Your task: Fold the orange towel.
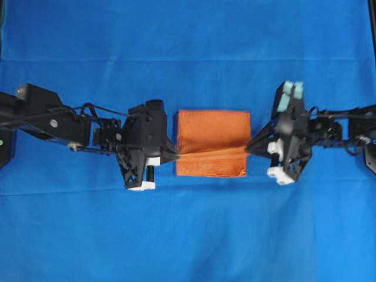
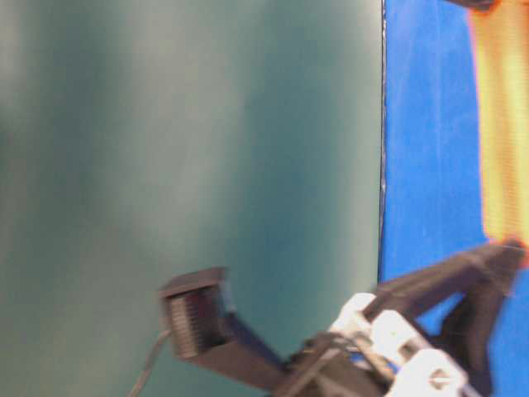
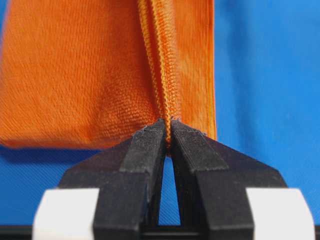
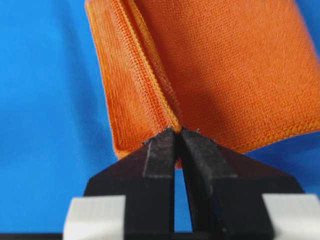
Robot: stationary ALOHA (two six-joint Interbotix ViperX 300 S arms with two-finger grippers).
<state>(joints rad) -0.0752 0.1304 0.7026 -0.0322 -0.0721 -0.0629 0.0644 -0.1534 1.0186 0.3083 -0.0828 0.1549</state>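
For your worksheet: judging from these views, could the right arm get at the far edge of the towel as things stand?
Probably not yet. The right gripper is shut on the towel, pinching the folded hem at its side, as is the left gripper. Nothing lies on the blue sheet beyond that edge, so once it lets go the way looks free.

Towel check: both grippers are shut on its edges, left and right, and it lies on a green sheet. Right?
Not quite. The sheet is blue, as the overhead view shows. The rest holds: the left gripper and right gripper are each shut on an edge of the towel.
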